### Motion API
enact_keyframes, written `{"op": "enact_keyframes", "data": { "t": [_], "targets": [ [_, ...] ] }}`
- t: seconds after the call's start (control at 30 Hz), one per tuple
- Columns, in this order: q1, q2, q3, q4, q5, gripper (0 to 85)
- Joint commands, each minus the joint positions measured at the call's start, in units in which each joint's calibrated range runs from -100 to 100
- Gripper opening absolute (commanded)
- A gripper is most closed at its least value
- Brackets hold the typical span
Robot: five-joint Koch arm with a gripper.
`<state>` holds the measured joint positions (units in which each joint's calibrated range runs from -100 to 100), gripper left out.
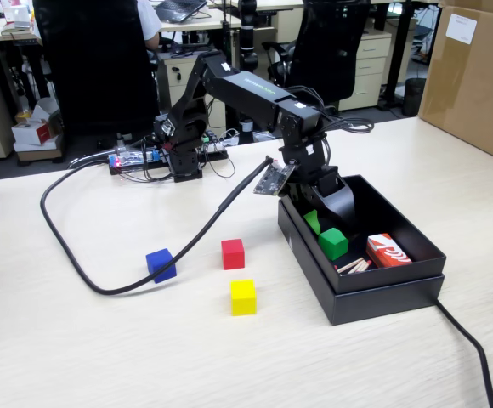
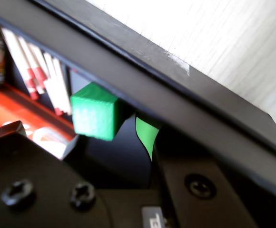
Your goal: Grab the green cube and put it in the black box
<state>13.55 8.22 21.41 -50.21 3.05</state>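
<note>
The green cube (image 1: 333, 243) lies on the floor of the black box (image 1: 381, 299), near its left wall. My gripper (image 1: 325, 223) hangs inside the box just behind the cube, open, and its green finger tip (image 1: 313, 222) stands apart from the cube. In the wrist view the green cube (image 2: 95, 111) rests free ahead of the gripper (image 2: 81, 134), beside the box wall (image 2: 190, 102). The green finger tip (image 2: 146, 135) is at its right and the dark jaw is far off at lower left.
A red and white packet (image 1: 388, 251) and some sticks (image 1: 354, 266) lie in the box too. Blue (image 1: 161, 264), red (image 1: 233, 253) and yellow (image 1: 243, 297) cubes sit on the table left of it. A black cable (image 1: 102, 285) loops across; a brown carton (image 1: 476, 76) stands at the right.
</note>
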Motion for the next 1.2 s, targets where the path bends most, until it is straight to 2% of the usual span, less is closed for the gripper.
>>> {"op": "enact_keyframes", "data": {
  "t": [0.0, 0.4, 0.5, 0.7, 0.97, 1.17],
  "targets": [
    [-0.7, -12.6, 1.7, 1.1, 1.9, 46.5],
    [-4.2, -47.3, -3.9, 1.9, 1.9, 46.4],
    [-6.3, -58.1, -11.7, 2.7, 1.8, 46.5],
    [-10.8, -80.7, -31.5, 7.2, -1.6, 46.4],
    [-14.7, -106.6, -55.8, 8.3, -2.5, 46.5],
    [-16.4, -108.2, -69.8, 9.4, -2.4, 50.0]
  ]
}}
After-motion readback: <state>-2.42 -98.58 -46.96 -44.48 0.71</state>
